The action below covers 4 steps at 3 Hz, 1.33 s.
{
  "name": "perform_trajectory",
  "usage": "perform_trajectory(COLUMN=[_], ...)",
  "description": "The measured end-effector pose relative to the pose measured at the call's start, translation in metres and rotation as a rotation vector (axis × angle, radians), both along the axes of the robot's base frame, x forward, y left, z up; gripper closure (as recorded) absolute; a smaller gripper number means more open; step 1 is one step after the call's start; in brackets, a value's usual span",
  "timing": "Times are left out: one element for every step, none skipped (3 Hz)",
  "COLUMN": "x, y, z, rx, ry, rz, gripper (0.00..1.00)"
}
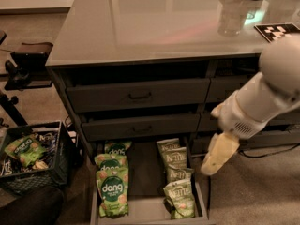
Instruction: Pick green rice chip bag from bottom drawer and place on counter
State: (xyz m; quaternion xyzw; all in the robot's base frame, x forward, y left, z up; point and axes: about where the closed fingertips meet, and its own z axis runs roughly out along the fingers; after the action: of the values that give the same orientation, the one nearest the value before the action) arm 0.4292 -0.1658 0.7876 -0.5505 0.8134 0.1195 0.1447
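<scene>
The bottom drawer (145, 210) is pulled out at the foot of the cabinet. On its left lie three bright green rice chip bags in a row; the nearest (113, 191) shows its "dang" label. On its right lies a row of paler olive-green bags (178, 198). My gripper (216, 154) hangs at the end of the white arm, right of the drawer and above its right edge, apart from all bags. The glossy counter (154, 22) tops the cabinet.
Two shut drawer fronts with dark handles (139, 96) sit above the open drawer. A black crate (33, 161) with snack bags stands on the floor at left. A clear cup (232, 18) and a tag marker (277, 31) are on the counter's right.
</scene>
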Motion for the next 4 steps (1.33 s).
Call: perform_trajectory(x=[0.005, 0.005, 0.010, 0.030], y=[0.028, 0.029, 0.050, 0.080], z=[-0.057, -0.057, -0.093, -0.155], rx=[0.072, 0.073, 0.151, 0.203], ry=[0.028, 0.028, 0.044, 0.050], rz=[0.001, 0.001, 0.007, 0.018], gripper=[0.00, 0.00, 0.00, 0.00])
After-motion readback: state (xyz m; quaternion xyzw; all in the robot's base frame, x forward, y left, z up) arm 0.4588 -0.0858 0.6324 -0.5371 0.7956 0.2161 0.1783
